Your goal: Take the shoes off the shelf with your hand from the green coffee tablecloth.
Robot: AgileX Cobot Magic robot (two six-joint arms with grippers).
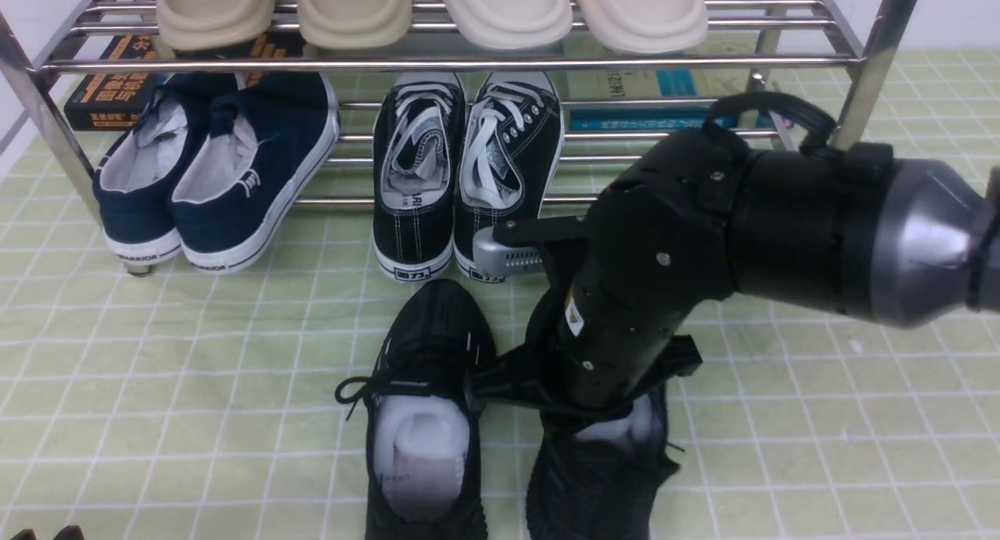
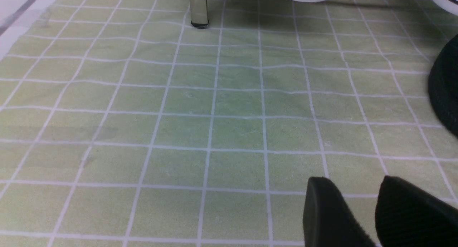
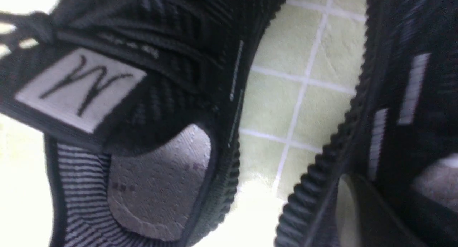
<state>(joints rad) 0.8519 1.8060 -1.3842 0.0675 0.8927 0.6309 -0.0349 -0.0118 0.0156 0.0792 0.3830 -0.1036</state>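
The two all-black knit shoes lie side by side on the green checked tablecloth (image 1: 195,352), in front of the chrome shelf (image 1: 469,63). The left shoe (image 1: 426,415) shows white paper stuffing. My right gripper (image 1: 601,403) reaches down into the opening of the right shoe (image 1: 594,485). In the right wrist view one finger (image 3: 357,218) lies against that shoe's side wall (image 3: 411,43) and the other finger is hidden. The left shoe (image 3: 143,97) is beside it. My left gripper (image 2: 361,204) hovers over bare cloth, fingers slightly apart and empty.
On the lower tier stand navy white-soled slip-ons (image 1: 219,165) and black canvas sneakers with white laces (image 1: 465,173). Beige slippers (image 1: 430,8) sit on the top tier. Books (image 1: 109,94) lie behind. A shelf leg (image 2: 199,7) stands ahead of the left gripper.
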